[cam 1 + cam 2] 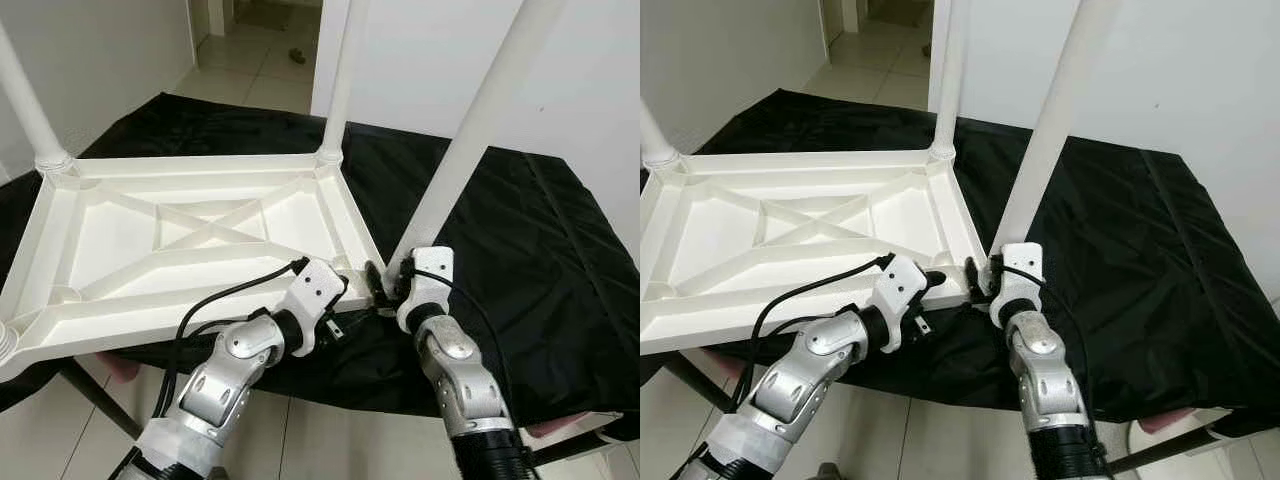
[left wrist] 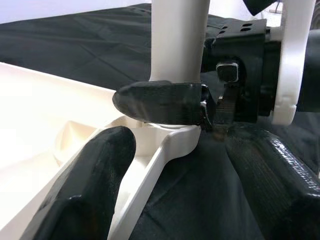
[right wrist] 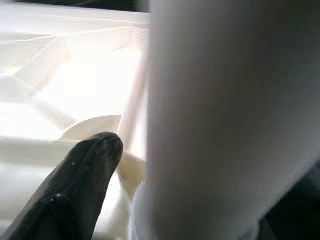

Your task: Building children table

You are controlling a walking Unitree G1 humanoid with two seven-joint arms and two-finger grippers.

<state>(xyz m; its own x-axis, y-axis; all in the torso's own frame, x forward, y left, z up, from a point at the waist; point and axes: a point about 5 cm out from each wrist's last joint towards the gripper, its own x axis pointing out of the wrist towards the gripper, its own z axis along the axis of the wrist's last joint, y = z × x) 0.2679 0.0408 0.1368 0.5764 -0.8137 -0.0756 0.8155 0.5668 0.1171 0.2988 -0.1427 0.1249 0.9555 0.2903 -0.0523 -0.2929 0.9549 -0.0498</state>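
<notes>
Arms reach forward from the near edge toward one corner of the upturned tabletop (image 1: 190, 235). Right tool (image 1: 385, 285) sits at the base of the near leg (image 1: 470, 140), its fingers (image 3: 75, 185) open around that leg where it enters the corner socket. Left tool (image 1: 345, 300) comes in from the left at the same corner; in its wrist view its fingers (image 2: 85, 185) stand apart, one over the tabletop's rim and the other over the black cloth (image 1: 540, 260), with nothing between them but the corner and the right tool's finger. Tabletop lies underside up on the cloth-covered surface, white ribs crossing in an X, its left end overhanging the surface edge. Far leg (image 1: 340, 70) stands upright in the back right corner, and the left leg (image 1: 25, 100) stands in the back left corner. Beyond, a white wall and a tiled floor (image 1: 250, 70) lead through a doorway.
</notes>
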